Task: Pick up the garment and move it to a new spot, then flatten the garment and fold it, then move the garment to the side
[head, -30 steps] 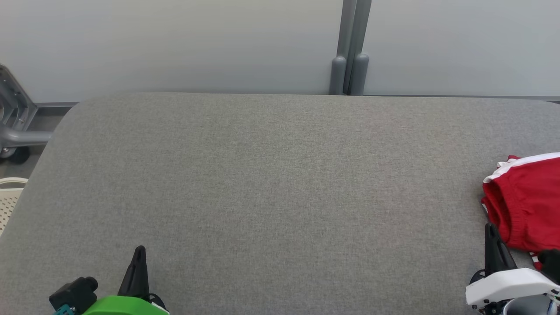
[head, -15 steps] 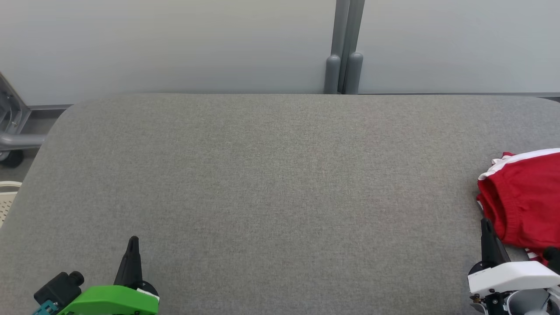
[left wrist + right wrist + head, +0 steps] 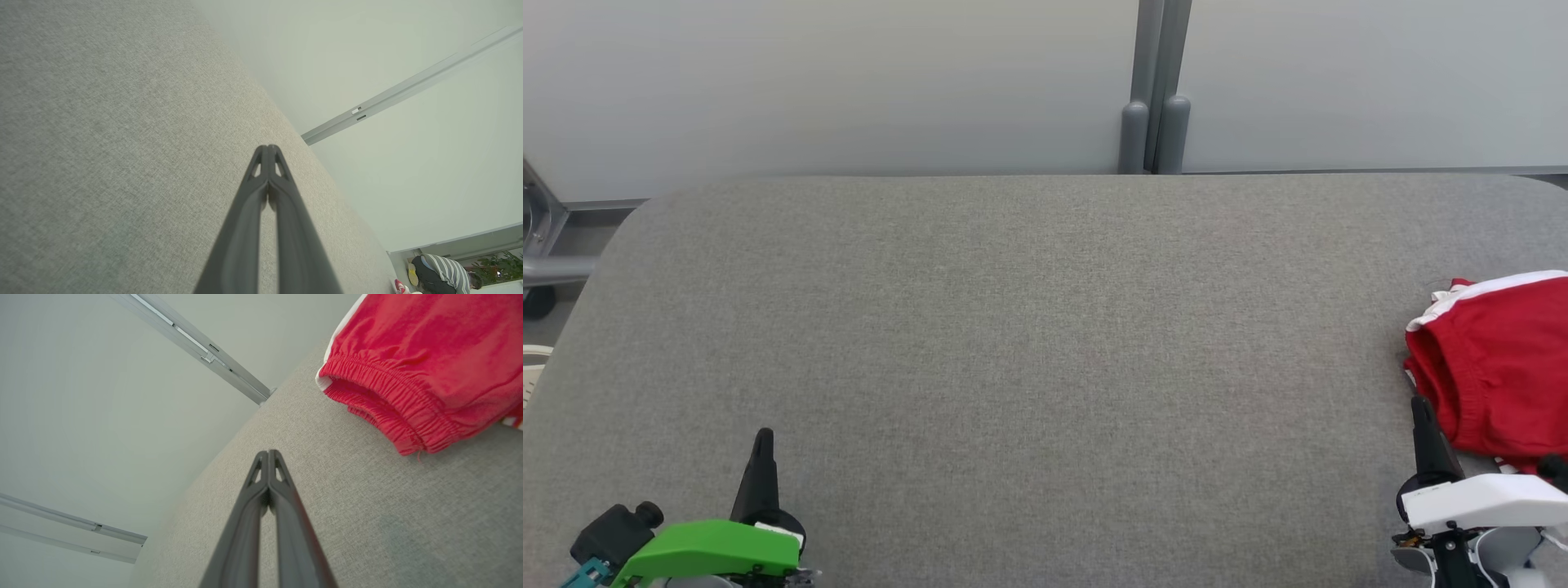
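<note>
Green plastic caps the wrist behind my left gripper (image 3: pixel 762 445) at the lower left, and its two dark fingers are pressed together into a single point, holding nothing and poised over bare cloth. Across at the lower right, my right gripper (image 3: pixel 1422 412) is closed just as tightly, also on nothing, with its fingers pointing up the head view. The garment (image 3: pixel 1499 367) lies just beside it, to its right and slightly ahead. It is folded at the right edge of the table (image 3: pixel 1045 327) and cut off by the frame. I see red cloth with a white stripe on the far side and a gathered elastic hem turned towards the gripper. From the right wrist camera, the hem sits close to the fingertips but apart from them, with a strip of table between. The table top is padded and covered in grey woven fabric with rounded corners. Beyond it, from the left, I see a grey metal frame (image 3: pixel 543 245) with a dark wheel, then pale wall panels (image 3: pixel 849 82) joined by a grey post (image 3: pixel 1152 122) right of centre. In the left wrist camera, a person (image 3: pixel 445 274) in a striped top bends low in the far corner beside a plant (image 3: pixel 503 268).
</note>
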Controlling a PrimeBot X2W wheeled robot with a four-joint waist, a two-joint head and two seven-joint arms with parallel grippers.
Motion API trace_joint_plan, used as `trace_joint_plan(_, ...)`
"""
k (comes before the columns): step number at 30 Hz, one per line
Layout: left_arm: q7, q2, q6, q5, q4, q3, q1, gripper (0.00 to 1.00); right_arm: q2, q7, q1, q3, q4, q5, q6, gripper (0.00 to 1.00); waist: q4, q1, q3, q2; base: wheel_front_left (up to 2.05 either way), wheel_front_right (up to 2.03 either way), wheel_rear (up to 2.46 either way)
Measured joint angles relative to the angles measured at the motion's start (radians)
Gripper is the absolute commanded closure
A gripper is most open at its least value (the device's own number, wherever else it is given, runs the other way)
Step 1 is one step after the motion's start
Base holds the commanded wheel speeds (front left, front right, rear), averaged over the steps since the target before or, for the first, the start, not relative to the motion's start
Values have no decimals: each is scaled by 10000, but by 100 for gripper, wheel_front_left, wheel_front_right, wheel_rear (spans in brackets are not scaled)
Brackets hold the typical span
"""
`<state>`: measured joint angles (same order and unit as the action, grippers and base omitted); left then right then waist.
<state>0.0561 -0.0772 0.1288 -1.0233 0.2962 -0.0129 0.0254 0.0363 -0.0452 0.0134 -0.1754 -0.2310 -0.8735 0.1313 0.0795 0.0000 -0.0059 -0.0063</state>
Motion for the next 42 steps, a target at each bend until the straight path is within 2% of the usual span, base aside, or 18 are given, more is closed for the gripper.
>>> trace_joint_plan(42, -1083, 171, 0, -4061, -359, -581, 480, 100, 75, 1143, 556, 355, -44, -5007, -8, 100, -488, 0, 54, 0, 0, 0, 0)
